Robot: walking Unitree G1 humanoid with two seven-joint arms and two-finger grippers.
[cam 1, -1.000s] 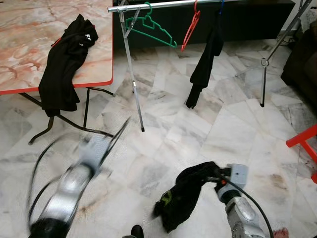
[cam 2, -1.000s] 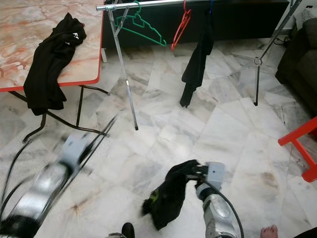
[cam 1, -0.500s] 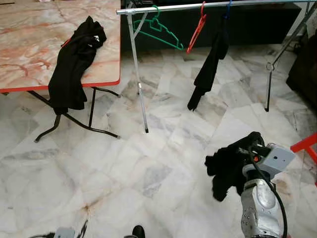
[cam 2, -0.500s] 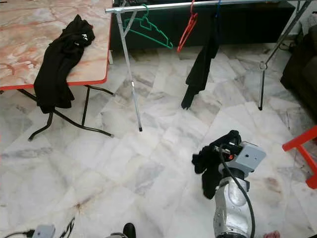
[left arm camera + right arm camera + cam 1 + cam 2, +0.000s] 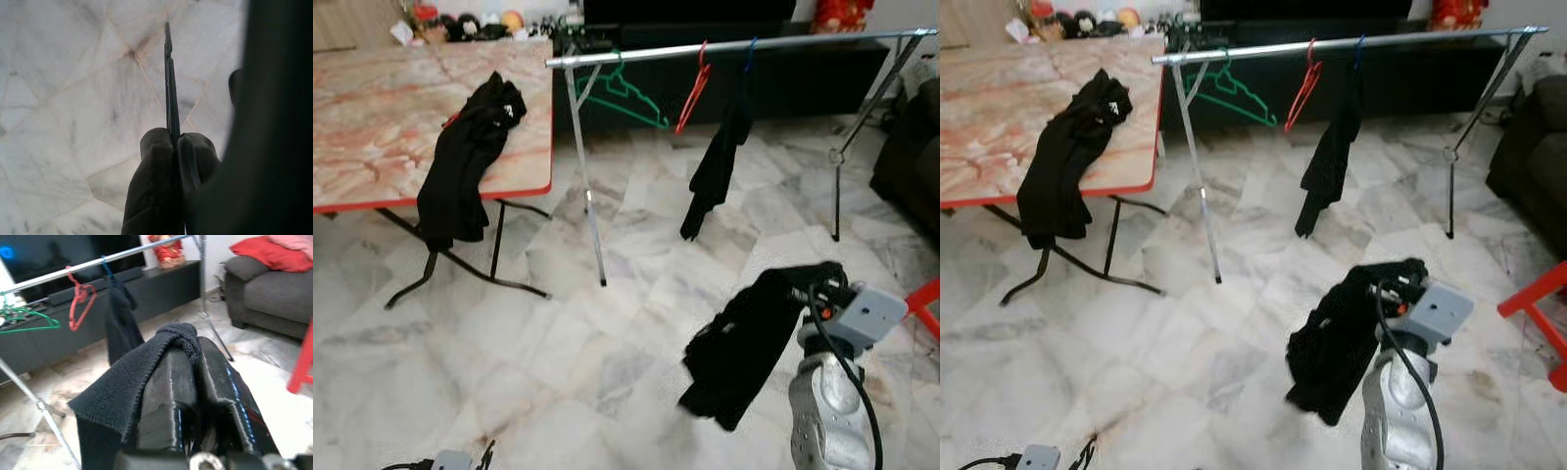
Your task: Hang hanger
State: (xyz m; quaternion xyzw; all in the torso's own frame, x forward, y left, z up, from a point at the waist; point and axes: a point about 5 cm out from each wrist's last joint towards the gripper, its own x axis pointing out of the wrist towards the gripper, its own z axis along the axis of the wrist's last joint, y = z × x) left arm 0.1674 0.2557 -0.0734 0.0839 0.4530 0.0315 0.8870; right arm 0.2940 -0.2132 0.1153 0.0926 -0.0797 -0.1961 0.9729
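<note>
A marble-topped table (image 5: 372,127) with a red edge stood to the left of the clothes rail (image 5: 734,46), and a black garment (image 5: 465,162) lay draped over the table's near corner, its lower part hanging past the edge. Behind the table, small objects sat along a dark low cabinet, too blurred to identify. The left gripper (image 5: 171,98) hung low over the pale marble floor (image 5: 509,343), well short of the rail; in its wrist view the two black fingers held a thin dark hanger, seen edge-on, between them.

On the rail itself, near its left upright, hung a green hanger (image 5: 622,93), tilted and bare. Just right of it hung a red hanger (image 5: 690,83), also bare. Next along, a blue hanger (image 5: 750,47) carried a dark garment (image 5: 715,166) that dangled in a narrow strip toward the floor. The rail's right leg (image 5: 837,186) stood further right, with a dark sofa (image 5: 274,293) beyond it.

In front of the rail and well apart from it, the right gripper (image 5: 195,377) was clamped on a black cloth (image 5: 744,343), which wrapped over its fingertips and hung down in a loose, crumpled bunch. Whether a hanger sat inside the cloth could not be made out. A red frame (image 5: 925,299) stood at the far right, below the sofa.
</note>
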